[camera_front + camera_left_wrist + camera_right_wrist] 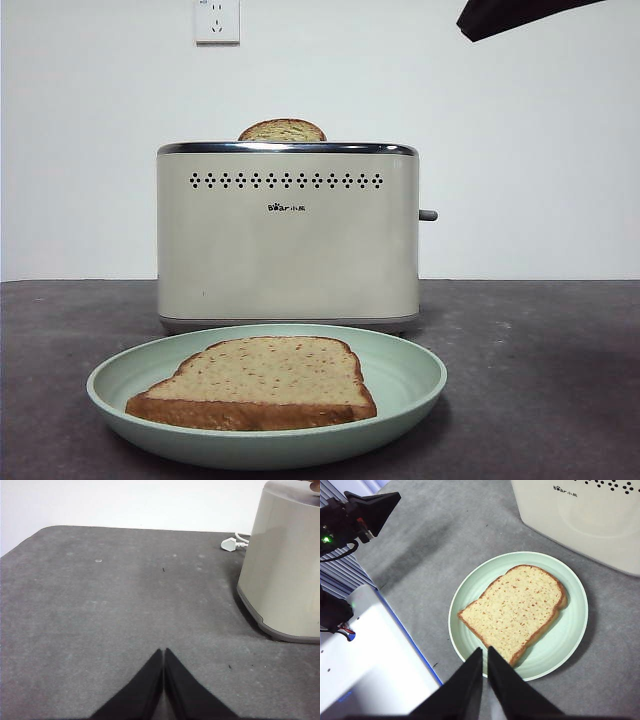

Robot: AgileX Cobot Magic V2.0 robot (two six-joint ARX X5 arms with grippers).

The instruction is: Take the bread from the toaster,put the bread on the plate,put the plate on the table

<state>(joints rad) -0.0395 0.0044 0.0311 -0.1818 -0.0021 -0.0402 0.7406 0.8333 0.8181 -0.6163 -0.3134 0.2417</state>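
We are looking across the table [560,350] from low down, and nearest to us the pale mint-green plate [415,372] is sitting flat on the dark mottled surface. The bread [262,378], a whole slice with speckled crumb and dark crust, is lying flat inside the plate, its crust edge pointing toward six o'clock in the front view. Just behind the plate, toward twelve o'clock, the cream toaster [288,250] is standing upright, and a second slice [282,130] is showing only its domed top above the chrome rim. A wall socket [217,20] is showing on the wall beyond.

We are holding the right gripper [485,652] high above the plate's near rim, its two black jaws pressed together with nothing between them. We take the black tip at one o'clock in the front view to be this arm, though that view alone does not settle it. We are keeping the left gripper [163,652] off to the side over bare tabletop, jaws likewise closed and empty, with the toaster's end and a white plug [229,543] ahead of it.

We are judging the task essentially finished: the slice is out of the toaster, on the plate, and the plate is resting on the table. Only clearing the arms away appears left.
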